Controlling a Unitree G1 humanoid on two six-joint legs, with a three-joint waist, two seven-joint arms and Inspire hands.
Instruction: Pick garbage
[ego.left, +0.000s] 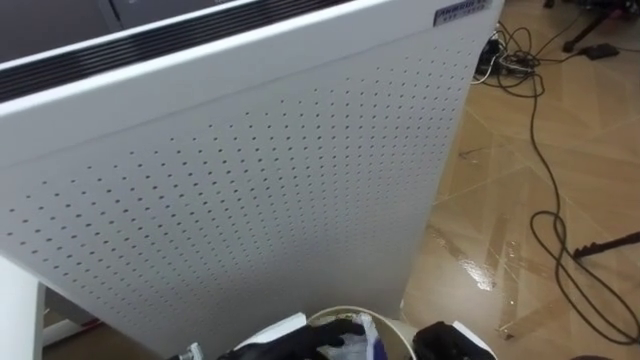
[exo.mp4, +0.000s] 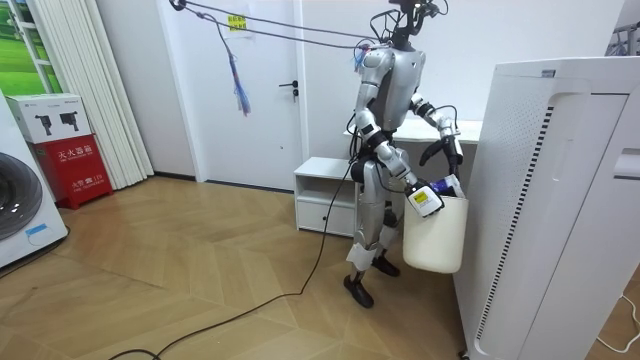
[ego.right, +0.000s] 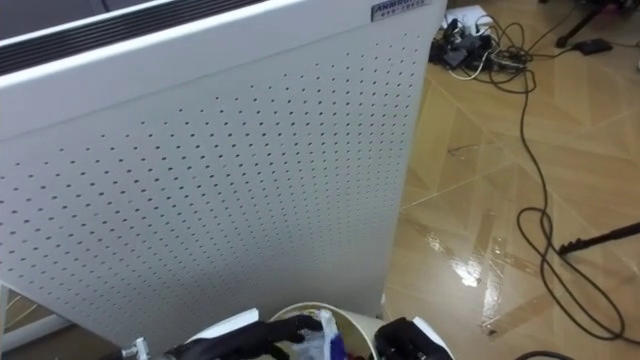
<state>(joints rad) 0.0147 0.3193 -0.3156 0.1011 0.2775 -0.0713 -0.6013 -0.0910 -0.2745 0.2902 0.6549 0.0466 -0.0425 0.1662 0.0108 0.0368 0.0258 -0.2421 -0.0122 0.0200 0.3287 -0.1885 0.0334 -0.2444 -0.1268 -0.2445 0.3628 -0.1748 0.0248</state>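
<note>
Stands facing the white perforated appliance (ego.left: 250, 190), carrying the white bin (exo.mp4: 435, 240) off the floor with the right robot hand (ego.left: 435, 342) clamped on its rim. Holds the left robot hand (ego.left: 300, 342) low over the bin's mouth, beside the white-and-blue garbage (ego.left: 362, 332) lying inside; cannot tell whether apart or clamped.

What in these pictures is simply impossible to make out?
- Bin contents: the left eye view's bottom edge cuts the white bin; the left hand lies over it, so the bluish item inside is unidentifiable.
- Right hand: cut off by that same edge.
- Anything behind the perforated white cabinet: hidden by it in both eye views.
- Room view: the bin's contents are too small.
</note>
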